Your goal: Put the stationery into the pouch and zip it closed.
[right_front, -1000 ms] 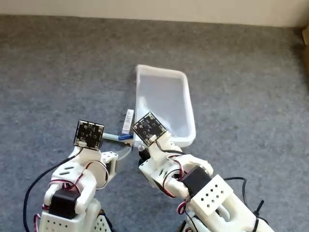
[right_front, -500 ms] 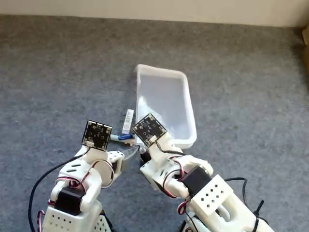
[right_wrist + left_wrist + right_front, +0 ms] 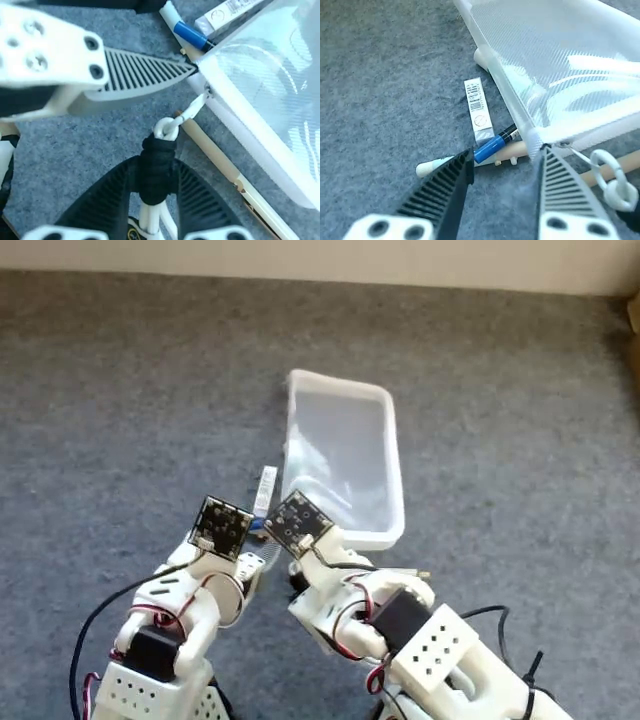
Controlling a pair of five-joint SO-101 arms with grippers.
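My left arm has swung in toward the pouch [image 3: 340, 430] since a second ago, and the pouch has slid a little away from me on the carpet [image 3: 120, 390]. My left claw [image 3: 506, 152] is spread wide at the pouch's near corner. One finger tip touches that corner, and the other hangs over the carpet just beside the pen [image 3: 492, 145]. It grips nothing.

My right claw [image 3: 156, 170] is clenched on the black knot of the pull [image 3: 165, 127], whose white ring and tab run up to the zip at the same corner.

The pouch lies flat, with pale shapes showing through its mesh; what they are I cannot tell. Outside it, along its near edge, lies a wooden pencil [image 3: 220, 162]. The pen, white with a blue section, lies just off the near corner, clear of the pencil's end. A white stick [image 3: 478, 110] with a printed label lies beside the pouch's long side, near the pen's dark tip.
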